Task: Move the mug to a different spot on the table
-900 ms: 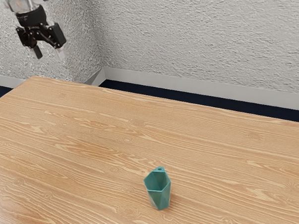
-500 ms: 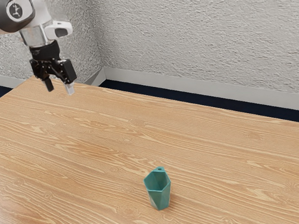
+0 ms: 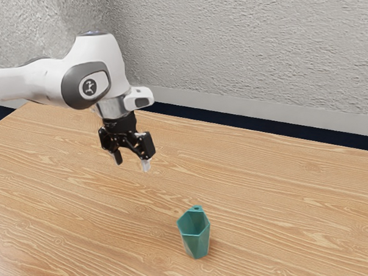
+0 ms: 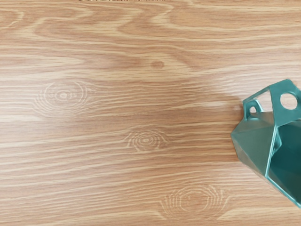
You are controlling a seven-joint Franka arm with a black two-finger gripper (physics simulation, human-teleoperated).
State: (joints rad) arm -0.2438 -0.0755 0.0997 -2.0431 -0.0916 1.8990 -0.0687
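teal faceted mug [image 3: 194, 234] seen upright on table [image 3: 295, 170], near front edge, small handle turned to far side. gripper [image 3: 131, 162] held above table, farther back and toward exterior view's left, well apart from mug; fingers spread, nothing held. grasp, lift, placement judged all left.

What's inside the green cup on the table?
Nothing that I can see. The mug stands upright on the table, and its opening shows just its own teal inner walls. Its wall hides the very bottom, so I cannot tell what's down there.
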